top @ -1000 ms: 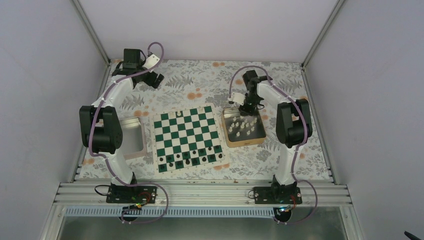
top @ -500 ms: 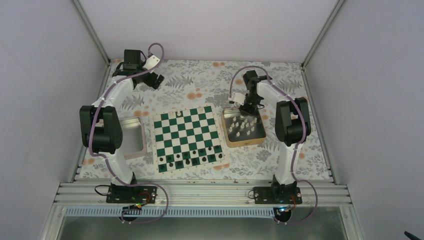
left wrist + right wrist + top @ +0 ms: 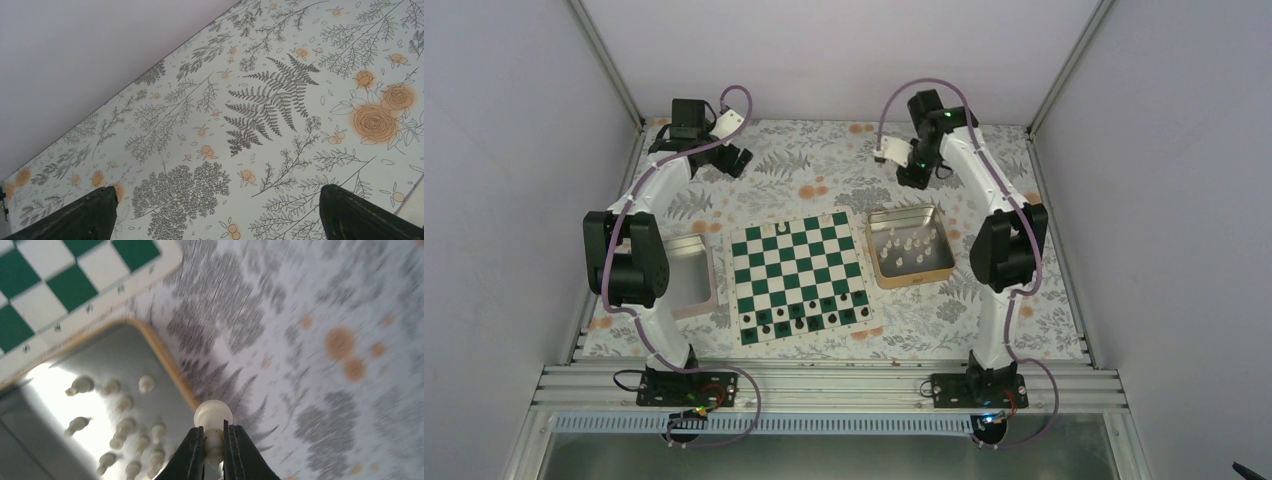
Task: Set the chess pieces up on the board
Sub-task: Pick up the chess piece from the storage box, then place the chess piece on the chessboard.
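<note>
The green-and-white board (image 3: 799, 276) lies mid-table; its corner shows in the right wrist view (image 3: 75, 275). Dark pieces (image 3: 804, 318) line its near rows. Several white chess pieces (image 3: 909, 246) stand in the tan tin (image 3: 911, 276), also seen in the right wrist view (image 3: 122, 432). My right gripper (image 3: 214, 432) is shut on a white pawn (image 3: 213, 416), raised high at the back right (image 3: 911, 172), beyond the tin. My left gripper (image 3: 215, 212) is open and empty over the tablecloth at the back left (image 3: 732, 160).
A grey square tray (image 3: 692, 280) sits left of the board beside the left arm. The floral tablecloth (image 3: 824, 170) covers the table. Enclosure walls and metal posts stand around the table's edges.
My right gripper has lifted out of the tin with a white pawn and swung up and back toward the far wall. The left arm has not moved.
</note>
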